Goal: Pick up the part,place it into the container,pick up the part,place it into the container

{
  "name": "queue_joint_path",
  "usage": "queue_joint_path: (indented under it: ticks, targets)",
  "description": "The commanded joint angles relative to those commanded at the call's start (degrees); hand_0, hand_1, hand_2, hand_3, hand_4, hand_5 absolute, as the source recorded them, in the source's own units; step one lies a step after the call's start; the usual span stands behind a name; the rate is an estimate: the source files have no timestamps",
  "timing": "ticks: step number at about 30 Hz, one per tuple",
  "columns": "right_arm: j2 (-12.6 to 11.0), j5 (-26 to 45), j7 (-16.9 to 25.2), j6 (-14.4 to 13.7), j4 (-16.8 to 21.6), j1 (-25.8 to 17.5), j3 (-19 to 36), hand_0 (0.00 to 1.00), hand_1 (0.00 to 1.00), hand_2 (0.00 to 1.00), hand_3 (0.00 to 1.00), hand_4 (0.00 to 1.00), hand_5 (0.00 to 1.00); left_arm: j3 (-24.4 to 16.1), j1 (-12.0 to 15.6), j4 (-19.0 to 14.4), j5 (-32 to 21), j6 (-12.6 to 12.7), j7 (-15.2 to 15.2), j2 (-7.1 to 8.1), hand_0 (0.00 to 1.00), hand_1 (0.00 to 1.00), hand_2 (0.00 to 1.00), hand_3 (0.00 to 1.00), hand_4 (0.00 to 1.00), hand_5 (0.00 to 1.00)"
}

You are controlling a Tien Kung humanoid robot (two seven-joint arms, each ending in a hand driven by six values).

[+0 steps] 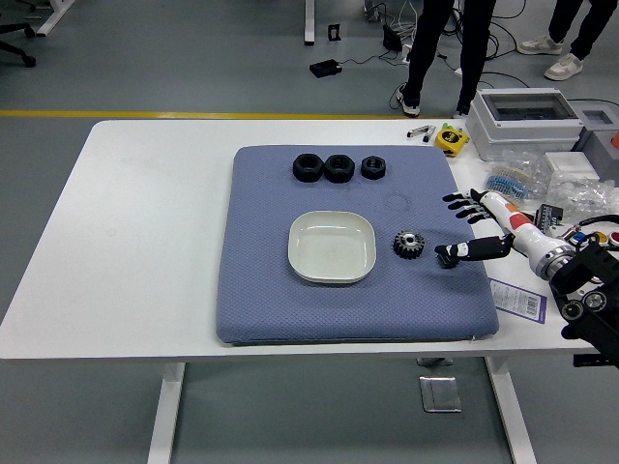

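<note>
A small dark metal gear [409,244] lies on the blue-grey mat [261,290], just right of the empty white square bowl [332,246]. Three black ring-shaped parts [338,167] sit in a row at the mat's far edge. My right hand [468,228] comes in from the right, hovering over the mat's right edge a little right of the gear, fingers spread and thumb out, holding nothing. My left arm does not show.
A grey plastic box [525,122], a yellow tape measure [451,139], bags of small parts [571,193] and a labelled packet [518,299] crowd the table's right side. People's legs stand beyond the far edge. The white table [145,242] shows left of the mat.
</note>
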Motion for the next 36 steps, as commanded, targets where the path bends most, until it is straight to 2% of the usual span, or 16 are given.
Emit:
queue_joint_path:
  ticks: [4,5,8,10,11,16,17,22,23,30,34,36]
  targets:
    - [-0.14,-7.45,-0.52,0.66,0.4,0.69,-1.36,0.657,0.682,0.731,0.741,0.972,0.122,-0.06,0.1,0.0,0.03,0.02,0.02,0.01,0.617,0.59,0.685,0.597,0.584,0.587]
    - [-0.14,-9.31,-0.6,0.72,0.4,0.89,-1.75,0.652,0.67,0.717,0.679,0.944,0.109,-0.07,0.12,-0.01,0.04,0.02,0.02,0.01,0.618,0.59,0.685,0.597,0.584,0.586]
    - [0.04,-16.2,-0.81,0.41,-0.14,1.86,-3.6,0.652,0.67,0.717,0.679,0.944,0.109,-0.16,0.16,-0.02,0.25,0.02,0.09,0.01,0.618,0.59,0.685,0.597,0.584,0.586]
    - [0.25,-17.45,-0.97,-0.13,-0.68,2.5,-4.65,0.652,0.67,0.717,0.679,0.944,0.109,-0.23,0.16,-0.04,0.42,0.02,0.15,0.02,0.618,0.59,0.685,0.597,0.584,0.586]
    - [0.33,-17.46,-1.03,-0.43,-0.91,2.76,-5.03,0.613,0.637,0.68,0.564,0.855,0.109,-0.26,0.15,-0.04,0.49,0.02,0.18,0.03,0.617,0.588,0.685,0.597,0.583,0.585]
    - [0.59,-16.29,-1.03,-1.3,-2.26,4.05,-6.97,0.613,0.637,0.68,0.564,0.855,0.109,-0.04,0.05,-0.06,0.17,0.01,0.04,0.11,0.617,0.588,0.685,0.597,0.583,0.585]
    - [0.69,-16.0,-1.0,-1.49,-2.72,4.31,-7.4,0.585,0.62,0.641,0.531,0.775,0.121,0.04,0.01,-0.05,0.02,0.01,-0.02,0.11,0.617,0.587,0.685,0.597,0.584,0.586]
    - [1.32,-14.68,-0.75,-2.25,-4.74,5.15,-8.45,0.585,0.62,0.641,0.531,0.775,0.121,0.29,-0.16,-0.06,-0.35,-0.02,-0.12,0.17,0.617,0.587,0.685,0.597,0.584,0.586]
    - [1.5,-14.36,-0.8,-2.23,-5.33,5.35,-8.55,0.57,0.608,0.629,0.525,0.751,0.126,0.31,-0.21,-0.06,-0.37,-0.02,-0.12,0.19,0.617,0.587,0.684,0.597,0.584,0.586]
    - [1.97,-13.02,-1.06,-1.5,-7.55,6.06,-9.4,0.571,0.611,0.628,0.531,0.761,0.123,0.53,-0.35,-0.06,-0.76,-0.09,-0.2,0.21,0.617,0.589,0.684,0.597,0.584,0.585]
    - [1.79,-12.84,-1.1,-0.72,-7.39,5.62,-8.96,0.571,0.611,0.628,0.531,0.761,0.123,0.6,-0.38,-0.06,-0.85,-0.08,-0.24,0.17,0.617,0.589,0.684,0.597,0.584,0.585]
    - [1.54,-12.81,-1.13,-0.53,-6.89,5.34,-8.74,0.58,0.625,0.638,0.551,0.796,0.131,0.65,-0.36,-0.06,-0.98,-0.11,-0.3,0.18,0.617,0.587,0.684,0.597,0.584,0.585]
